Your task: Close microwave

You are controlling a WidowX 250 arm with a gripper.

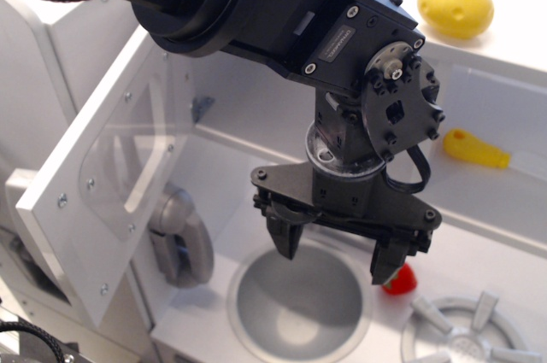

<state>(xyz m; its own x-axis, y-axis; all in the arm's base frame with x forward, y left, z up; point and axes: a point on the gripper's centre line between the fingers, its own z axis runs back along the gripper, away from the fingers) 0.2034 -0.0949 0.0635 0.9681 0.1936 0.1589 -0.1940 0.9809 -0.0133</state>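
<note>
The microwave's white door (73,179) with its rounded clear window (128,166) stands swung open at the left, inner face with small screws toward me. Its handle and buttons are hidden. The white compartment (248,111) behind it is open, and the arm covers part of it. My black gripper (335,256) hangs to the right of the door, apart from it, above the round sink. Its two fingers (286,239) are spread, with nothing between them.
A round grey sink bowl (299,303) lies below the gripper, with a grey faucet (179,243) at its left. A small red thing (400,280) and a grey burner (474,337) are at the right. A yellow utensil (474,149) lies on a shelf; a yellow lumpy toy (455,7) sits on top.
</note>
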